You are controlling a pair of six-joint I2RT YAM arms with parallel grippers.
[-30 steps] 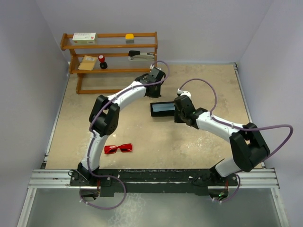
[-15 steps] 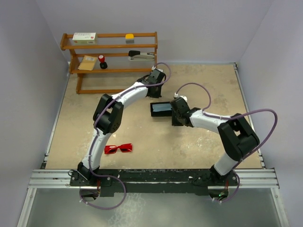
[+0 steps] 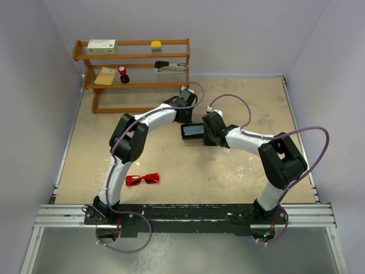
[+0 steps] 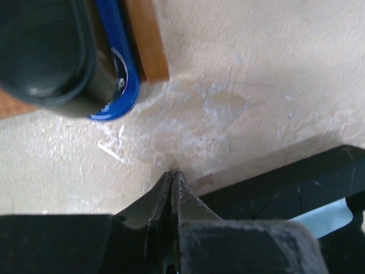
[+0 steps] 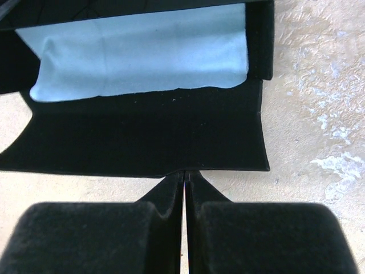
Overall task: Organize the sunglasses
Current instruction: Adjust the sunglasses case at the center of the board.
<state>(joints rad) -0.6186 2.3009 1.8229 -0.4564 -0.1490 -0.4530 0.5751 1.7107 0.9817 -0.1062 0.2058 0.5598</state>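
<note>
Both arms close in on the open case; the sunglasses are not yet handled.

Within 1 second the right fingers (image 5: 166,191), clenched on nothing, have slid up to the flap edge of the case (image 5: 148,137), which holds a cloth (image 5: 142,54). The left fingers (image 4: 161,197), also clenched, have come down to its far corner, near the shelf (image 3: 137,56). The sunglasses (image 3: 142,180) lie well apart beside the left arm, with bare table (image 3: 188,171) between.

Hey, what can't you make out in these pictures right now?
Top view: black case partly hidden under both wrists; sunglasses too small to tell if folded.
Left wrist view: blurred dark object at top left, cut off by the edge.
Right wrist view: case runs off the left edge, its end unseen.
</note>
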